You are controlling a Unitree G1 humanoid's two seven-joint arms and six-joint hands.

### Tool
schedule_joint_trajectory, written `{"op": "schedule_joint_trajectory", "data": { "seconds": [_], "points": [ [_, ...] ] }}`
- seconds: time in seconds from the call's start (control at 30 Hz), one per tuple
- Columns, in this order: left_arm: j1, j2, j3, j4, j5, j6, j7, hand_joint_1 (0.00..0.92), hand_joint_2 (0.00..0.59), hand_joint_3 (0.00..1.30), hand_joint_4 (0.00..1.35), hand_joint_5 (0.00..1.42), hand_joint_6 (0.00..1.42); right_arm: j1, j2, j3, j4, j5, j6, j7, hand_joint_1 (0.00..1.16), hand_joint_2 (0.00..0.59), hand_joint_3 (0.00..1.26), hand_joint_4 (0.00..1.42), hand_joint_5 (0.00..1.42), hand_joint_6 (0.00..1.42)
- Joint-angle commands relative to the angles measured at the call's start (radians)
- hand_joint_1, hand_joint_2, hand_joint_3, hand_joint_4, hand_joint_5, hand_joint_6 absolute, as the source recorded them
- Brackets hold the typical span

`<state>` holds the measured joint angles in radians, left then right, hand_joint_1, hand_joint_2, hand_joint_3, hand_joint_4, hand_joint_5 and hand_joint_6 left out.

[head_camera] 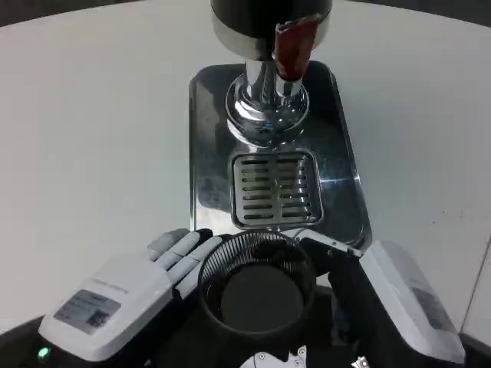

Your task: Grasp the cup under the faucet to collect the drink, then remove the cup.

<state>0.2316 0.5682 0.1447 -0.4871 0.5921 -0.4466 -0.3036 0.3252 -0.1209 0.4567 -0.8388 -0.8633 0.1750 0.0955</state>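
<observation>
A dark ribbed cup (257, 290) is held up in the air at the bottom centre, just in front of the steel base's front edge and well short of the faucet (268, 92). The faucet has a red handle (291, 47) and hangs over the chrome column at the top. My right hand (387, 295) is pressed against the cup's right side, with one finger (328, 243) curled round the far rim, so it grips the cup. My left hand (126, 295) lies at the cup's left, its straight fingers (180, 253) touching the wall. The cup looks empty inside.
The dispenser's steel base (207, 138) holds a slotted drip grate (275, 188) between the faucet and the cup. White table (92, 115) spreads out on both sides. A dark edge of my body shows along the bottom.
</observation>
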Motion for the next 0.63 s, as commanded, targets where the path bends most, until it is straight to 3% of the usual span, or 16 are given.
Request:
{"op": "schedule_joint_trajectory", "data": {
  "seconds": [0.03, 0.63],
  "points": [
    [0.023, 0.0, 0.002, -0.016, -0.013, 0.001, 0.009, 0.194, 0.06, 0.0, 0.0, 0.0, 0.0, 0.037, 0.019, 0.043, -0.064, 0.016, -0.049, -0.002, 1.03, 0.145, 0.98, 1.12, 1.15, 1.31],
    [0.034, 0.001, 0.01, -0.015, -0.022, 0.005, 0.009, 0.215, 0.062, 0.0, 0.0, 0.0, 0.0, 0.037, 0.015, 0.039, -0.07, 0.022, -0.048, 0.004, 1.03, 0.14, 0.98, 1.12, 1.15, 1.31]
  ]
}}
